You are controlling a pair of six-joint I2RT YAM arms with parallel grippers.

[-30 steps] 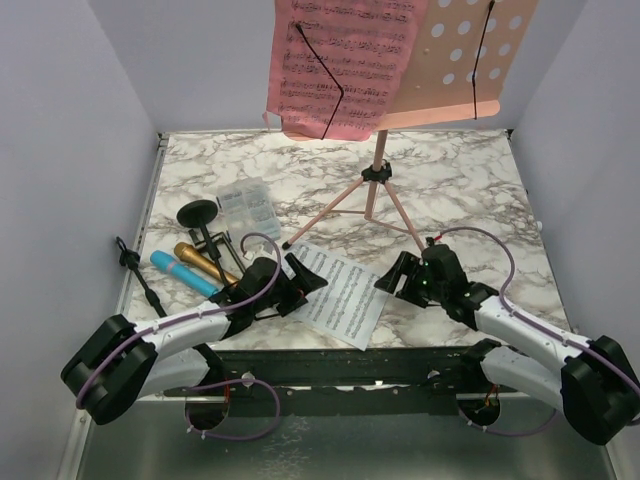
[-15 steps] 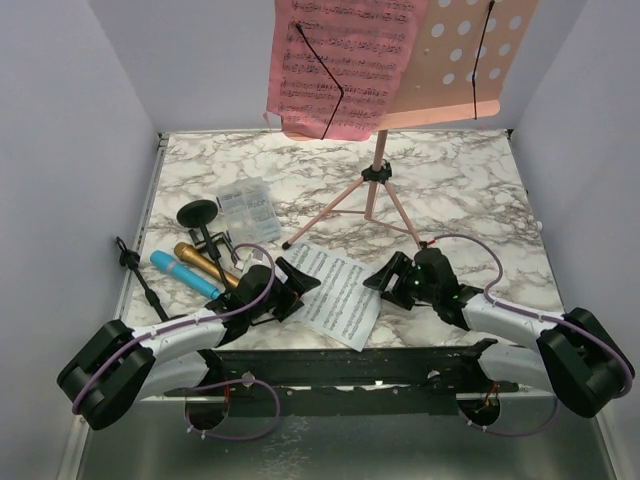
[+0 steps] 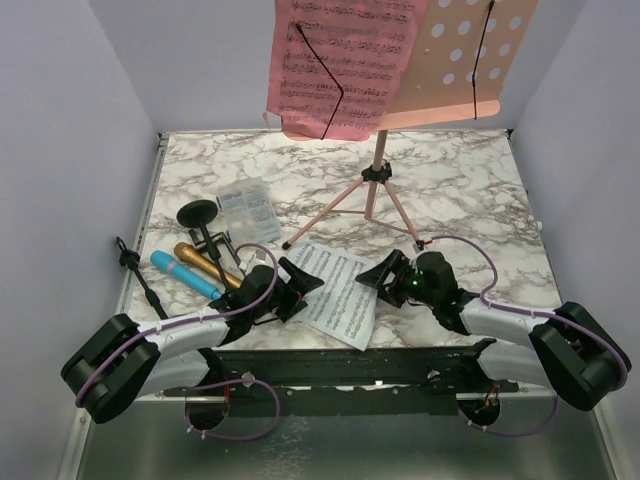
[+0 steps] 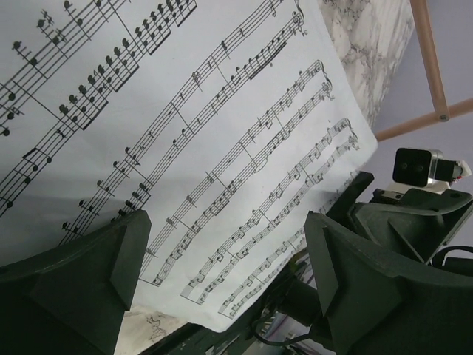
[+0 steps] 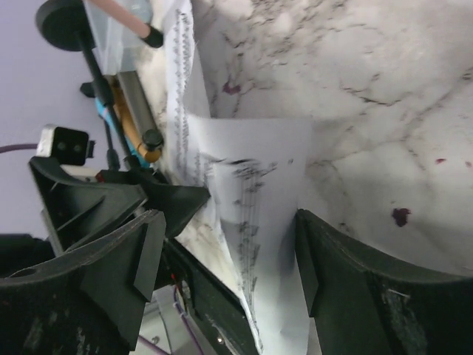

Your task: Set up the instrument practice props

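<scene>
I am sliding my right hand (image 3: 380,268) leftward over the surface (image 3: 470,190), closing the gap to the white sheet-music page (image 3: 335,290), so its spread jaws are now reaching the page's right edge. My left hand (image 3: 305,284) is holding still over the page's left side

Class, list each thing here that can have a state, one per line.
Rack, standing on its tripod.
Pink page, up on rack.
White page, on table, partly curled.
Gold microphone, lying down.
Blue microphone, lying down.
Left gripper, open over white page.
Right gripper, open at white page.
</scene>
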